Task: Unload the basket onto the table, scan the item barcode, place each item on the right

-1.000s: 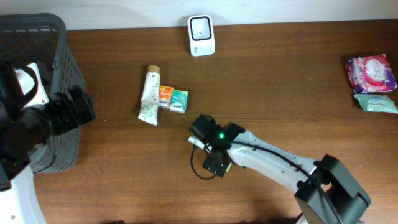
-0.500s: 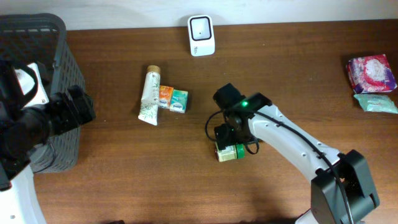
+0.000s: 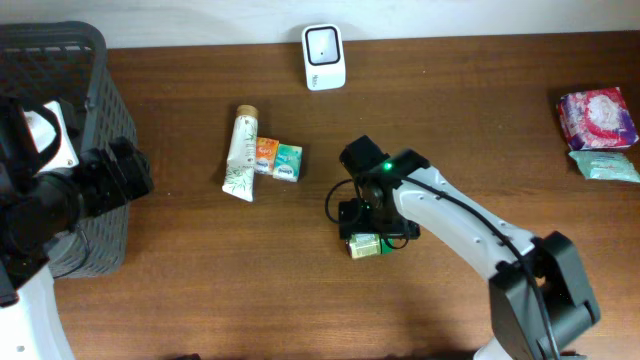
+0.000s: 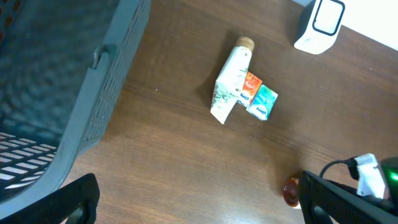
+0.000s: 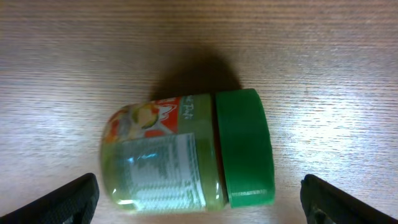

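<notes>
Lying sideways, green-capped, labelled jar (image 5: 186,155)

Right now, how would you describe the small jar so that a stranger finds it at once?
On the brown wooden table, look near the middle, right of the white tube and the two small packets. There a small jar lies on its side under the right arm. Only it has a green lid and a see-through body.
</notes>
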Robot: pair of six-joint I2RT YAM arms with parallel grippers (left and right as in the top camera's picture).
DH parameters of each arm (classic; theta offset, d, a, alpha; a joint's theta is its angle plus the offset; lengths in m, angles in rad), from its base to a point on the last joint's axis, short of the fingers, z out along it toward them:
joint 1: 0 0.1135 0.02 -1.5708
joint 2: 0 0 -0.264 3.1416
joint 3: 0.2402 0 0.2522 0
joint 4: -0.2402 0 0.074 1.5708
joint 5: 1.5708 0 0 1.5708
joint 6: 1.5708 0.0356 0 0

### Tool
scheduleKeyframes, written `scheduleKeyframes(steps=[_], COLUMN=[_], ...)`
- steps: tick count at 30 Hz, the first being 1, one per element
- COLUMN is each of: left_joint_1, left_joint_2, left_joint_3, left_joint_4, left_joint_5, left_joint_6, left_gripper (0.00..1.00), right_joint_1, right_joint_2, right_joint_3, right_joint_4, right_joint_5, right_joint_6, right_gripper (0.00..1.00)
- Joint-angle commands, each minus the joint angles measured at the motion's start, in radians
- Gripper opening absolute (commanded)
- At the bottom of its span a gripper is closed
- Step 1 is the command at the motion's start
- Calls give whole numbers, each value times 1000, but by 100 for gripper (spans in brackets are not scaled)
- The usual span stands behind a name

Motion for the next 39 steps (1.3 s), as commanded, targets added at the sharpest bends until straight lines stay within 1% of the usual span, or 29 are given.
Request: scheduleKeyframes(steps=[1, 8, 10, 12, 13, 15, 18, 21, 22, 23, 25, 27, 28, 30, 31, 32, 33, 36, 37, 39], left_joint_1=[5, 5, 5, 5, 5, 5, 5, 5, 5, 5, 5, 5, 5, 5, 5, 5, 5, 5, 5, 5], left_joint_2=[-2, -2, -2, -2, -2, -2, -2, -2, -2, -2, -2, -2, -2, -2, -2, -2, -2, -2, -2, -2], left_joint_3=[0, 0, 0, 0, 0, 0, 0, 0, 0, 0, 0, 0, 0, 0, 0, 0, 0, 0, 0, 0], left_joint_4=[1, 1, 1, 2, 2, 1, 1, 1, 1, 1, 1, 1, 2, 1, 1, 1, 1, 1, 1, 1], left_joint_5=[0, 0, 0, 0, 0, 0, 0, 0, 0, 0, 0, 0, 0, 0, 0, 0, 0, 0, 0, 0], left_joint_6=[-10, -9, -10, -10, -10, -10, -10, -9, -10, -10, -10, -10, -10, -10, -10, -10, -10, -10, -10, -9], left_gripper=[99, 99, 99, 99, 99, 99, 99, 99, 99, 99, 99, 99, 99, 99, 99, 99, 99, 99, 99, 99], right_joint_1=[7, 26, 24, 24, 24, 24, 24, 24, 24, 24, 24, 24, 24, 26, 27, 28, 28, 28, 28, 28], right_joint_2=[30, 67, 67, 67, 67, 67, 67, 67, 72, 89, 144, 225, 283, 351, 359, 354, 354, 354, 354, 354], right_joint_3=[-15, -33, -32, -27, -16, 23, 123, 153, 150, 150, 150, 150, 150, 150, 151, 173, 198, 356, 428, 509], right_joint_4=[-4, 26, 25, 25, 15, -29, -99, -56, -35, -7, 16, 9, 6, -16, -27, -39, -51, -132, -163, -195], right_joint_5=[24, 31, 32, 32, 47, 142, 351, 630, 687, 747, 769, 802, 802, 800, 786, 725, 685, 548, 492, 417], right_joint_6=[11, 8, 8, 8, 8, 8, 8, 8, 7, -24, -72, -86, -106, -105, -105, -105, -105, -106, -106, -126], right_gripper=[99, 100, 84, 72, 71, 70, 66, 66, 66, 66, 66, 67, 71, 75, 84, 91, 91, 99, 99, 99])
